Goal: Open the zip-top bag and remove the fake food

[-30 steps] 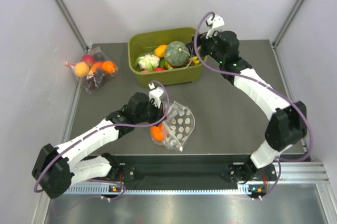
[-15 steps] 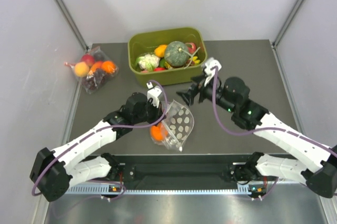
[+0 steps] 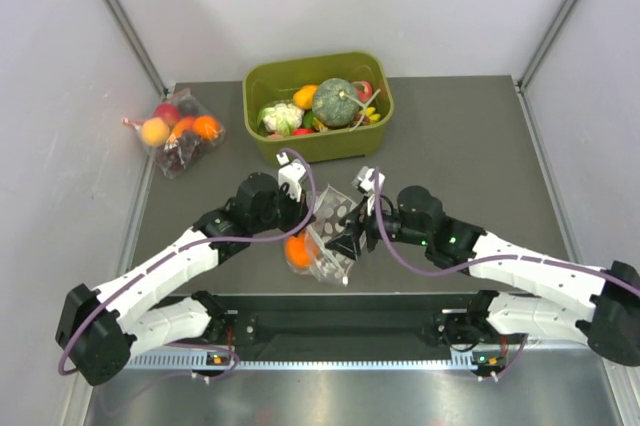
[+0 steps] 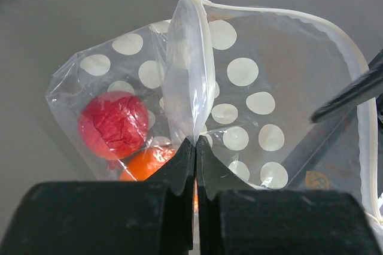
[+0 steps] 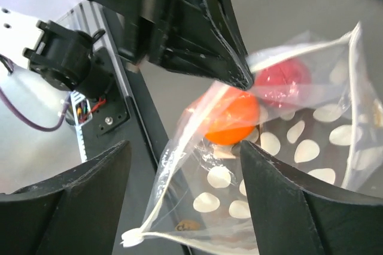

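Observation:
The dotted zip-top bag (image 3: 338, 236) hangs near the table's front edge, its mouth pulled apart. My left gripper (image 3: 310, 214) is shut on one side of the rim (image 4: 190, 75). Inside lie a red fruit (image 4: 114, 124) and an orange fruit (image 4: 148, 162). My right gripper (image 3: 348, 236) stands open at the bag's right side. In the right wrist view the bag's other edge (image 5: 179, 165) runs between its fingers (image 5: 281, 195), untouched, with the orange fruit (image 5: 230, 117) and red fruit (image 5: 281, 81) just beyond. A dark green pumpkin (image 3: 336, 101) sits in the green tub (image 3: 256, 86).
The tub at the back also holds a white cauliflower (image 3: 282, 116) and other toy produce. A smaller dotless bag of fruit (image 3: 180, 133) lies at the left edge of the table. White walls close in both sides; the metal rail (image 3: 350, 326) runs along the front.
My right arm swung from the tub down and left to the bag, and its open jaws now straddle the bag's free edge. The left gripper kept its hold in place.

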Robot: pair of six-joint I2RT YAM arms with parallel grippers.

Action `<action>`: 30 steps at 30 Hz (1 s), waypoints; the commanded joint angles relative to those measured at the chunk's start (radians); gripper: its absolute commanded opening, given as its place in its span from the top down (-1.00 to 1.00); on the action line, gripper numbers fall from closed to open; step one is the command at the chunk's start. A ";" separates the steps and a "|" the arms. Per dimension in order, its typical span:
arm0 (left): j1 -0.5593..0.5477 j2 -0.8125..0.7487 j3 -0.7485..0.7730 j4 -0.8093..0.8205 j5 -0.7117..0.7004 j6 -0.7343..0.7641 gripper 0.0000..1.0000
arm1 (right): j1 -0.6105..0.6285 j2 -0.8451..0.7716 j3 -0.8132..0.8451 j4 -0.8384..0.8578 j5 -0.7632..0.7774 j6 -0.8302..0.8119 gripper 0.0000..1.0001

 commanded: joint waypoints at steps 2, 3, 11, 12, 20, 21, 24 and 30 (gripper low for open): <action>0.004 -0.019 0.050 -0.005 0.014 -0.001 1.00 | 0.012 0.068 0.015 0.091 -0.011 0.056 -0.42; 0.004 -0.020 0.053 -0.007 0.017 0.000 1.00 | 0.010 0.091 0.018 0.089 0.020 0.066 -0.41; 0.004 -0.068 0.069 -0.031 0.132 0.006 1.00 | -0.014 0.168 0.044 0.013 0.213 0.111 -0.40; 0.004 -0.073 0.070 -0.022 0.170 0.008 1.00 | -0.014 0.183 0.043 0.002 0.239 0.107 -0.40; 0.003 -0.074 0.060 0.110 0.387 0.000 1.00 | -0.028 0.267 0.003 0.048 0.302 0.110 -0.39; 0.003 -0.073 0.055 0.134 0.404 -0.003 1.00 | -0.030 0.272 -0.003 0.060 0.295 0.116 -0.40; -0.008 -0.060 0.029 0.251 0.456 -0.020 1.00 | -0.039 0.292 -0.025 0.091 0.295 0.126 -0.40; -0.019 -0.037 0.046 0.196 0.286 0.006 0.37 | -0.109 0.281 -0.103 0.132 0.293 0.168 -0.39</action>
